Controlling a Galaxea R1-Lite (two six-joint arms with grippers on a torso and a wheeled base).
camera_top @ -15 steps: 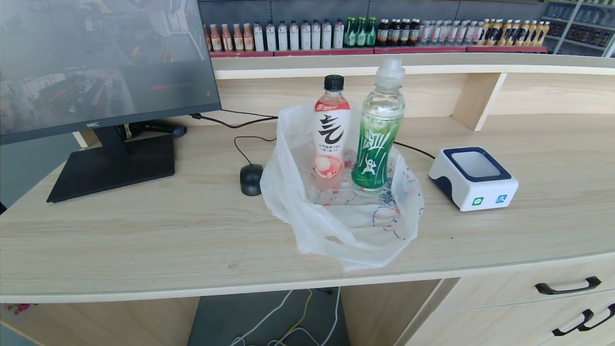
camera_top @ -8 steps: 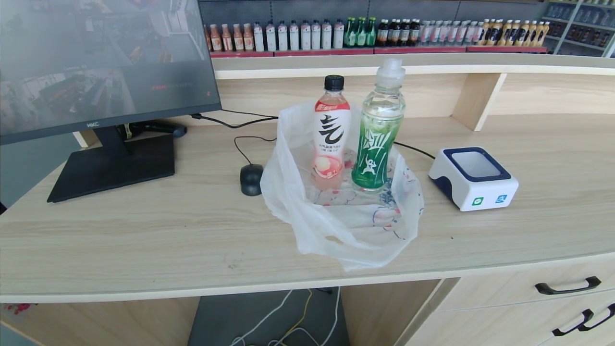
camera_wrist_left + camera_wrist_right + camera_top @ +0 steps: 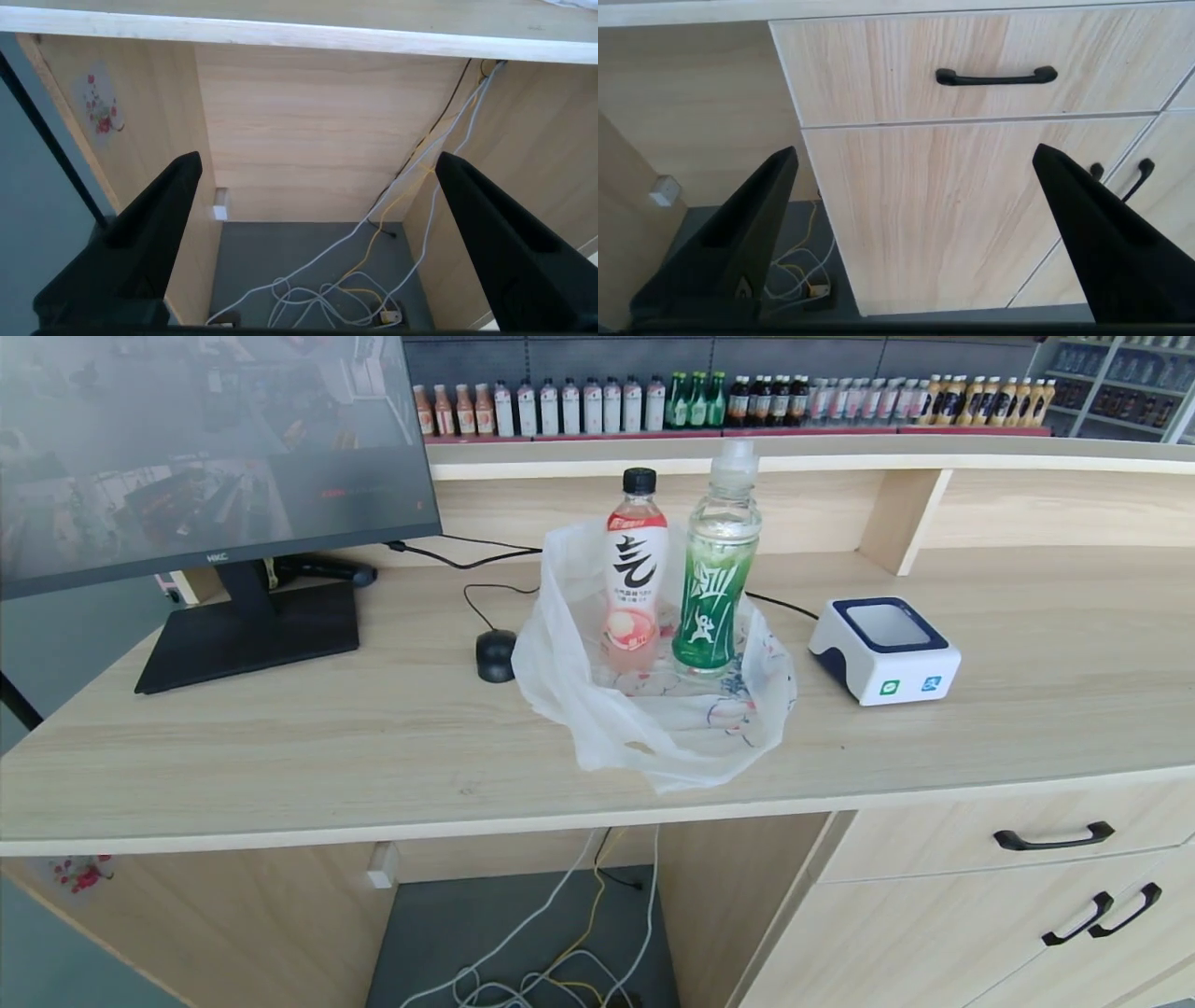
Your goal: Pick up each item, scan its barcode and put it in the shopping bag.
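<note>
The pale wooden counter has a long, curved front edge, with bare top left and front of the shopping bag and right of the scanner. The bag sits mid-counter, its rim close to that edge. 2 bottles stand upright inside it, just beside each other: a pink bottle on the left and a green bottle on the right. A mouse lies just left of the bag, a monitor takes the left rear, and a raised ledge walls the back.

Below the edge, the left gripper is released, fingers wide, facing loose cables. The right gripper is likewise released, before a drawer front with a black handle.

The bag is thin, crumpled, translucent plastic. The scanner is a smooth white box with a dark-blue rim.
</note>
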